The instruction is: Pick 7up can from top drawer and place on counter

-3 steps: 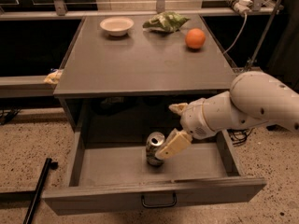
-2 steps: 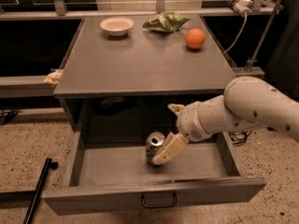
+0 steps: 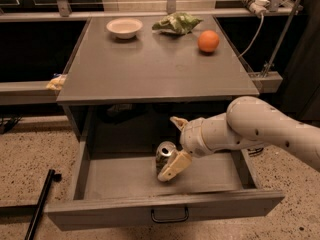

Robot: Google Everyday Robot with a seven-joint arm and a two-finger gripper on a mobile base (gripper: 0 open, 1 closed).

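Note:
The 7up can point(image 3: 163, 154), silvery with a pull-tab top, stands upright in the middle of the open top drawer point(image 3: 125, 184). The drawer has a dark curved handle point(image 3: 170, 216) on its front panel. My gripper point(image 3: 175, 145) reaches into the drawer from the right on a white arm. It is open, with one tan finger point(image 3: 173, 167) touching the can's near right side and the other finger point(image 3: 177, 123) behind the can. The can rests on the drawer floor. The grey counter point(image 3: 150, 66) lies above the drawer.
On the counter stand a white bowl point(image 3: 124, 27), a green crumpled bag point(image 3: 178, 22) and an orange point(image 3: 208, 41) at the back. A black rod point(image 3: 39, 204) lies on the floor at the left. A rail with a cable point(image 3: 255, 29) runs at the right.
My arm has moved a little left, bringing the open fingers closer around the can. The can has not moved.

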